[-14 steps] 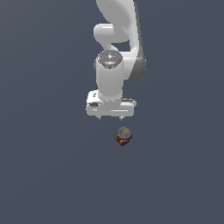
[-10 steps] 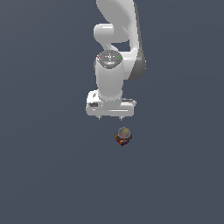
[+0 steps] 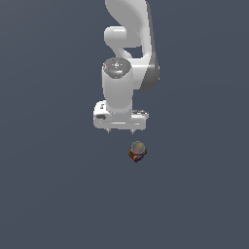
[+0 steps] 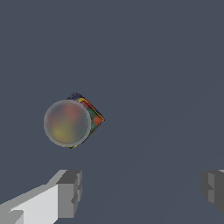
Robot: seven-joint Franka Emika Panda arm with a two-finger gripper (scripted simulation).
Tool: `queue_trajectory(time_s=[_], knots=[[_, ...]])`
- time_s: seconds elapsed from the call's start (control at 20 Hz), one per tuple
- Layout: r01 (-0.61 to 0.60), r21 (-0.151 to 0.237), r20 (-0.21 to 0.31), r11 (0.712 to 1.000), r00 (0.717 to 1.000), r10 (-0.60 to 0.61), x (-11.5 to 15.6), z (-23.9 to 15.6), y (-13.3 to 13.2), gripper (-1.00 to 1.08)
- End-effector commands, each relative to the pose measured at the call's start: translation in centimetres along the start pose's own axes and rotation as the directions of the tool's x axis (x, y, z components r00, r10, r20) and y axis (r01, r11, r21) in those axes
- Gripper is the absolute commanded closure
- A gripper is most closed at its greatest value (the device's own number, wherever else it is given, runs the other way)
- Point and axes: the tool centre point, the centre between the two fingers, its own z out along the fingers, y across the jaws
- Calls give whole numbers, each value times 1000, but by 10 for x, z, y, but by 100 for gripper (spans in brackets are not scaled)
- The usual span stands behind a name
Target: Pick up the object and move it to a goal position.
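Observation:
The tiny multicoloured cube lies on the dark floor just below and to the exterior view's right of the white gripper. The faint grey-green goal ball overlaps the cube's upper part. In the wrist view the goal ball covers most of the cube, whose dark-edged corner with red and yellow patches peeks out beside it. The gripper is open, its two grey fingertips set wide apart with nothing between them, and it stands clear of the cube.
The white arm rises from the gripper toward the top of the exterior view. A plain dark grey floor surrounds the cube.
The arm and gripper have shifted slightly toward the exterior view's left and a little lower. The cube and ball stay put.

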Motion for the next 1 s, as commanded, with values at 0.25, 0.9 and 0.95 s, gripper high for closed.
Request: queue_trajectory(time_s=[0.25, 0.9, 0.95], knots=[[52, -3, -1, 999, 999, -52, 2, 4, -5, -92], [369, -16, -6, 929, 929, -369, 17, 29, -38, -92], [402, -17, -7, 916, 916, -402, 18, 31, -41, -92]])
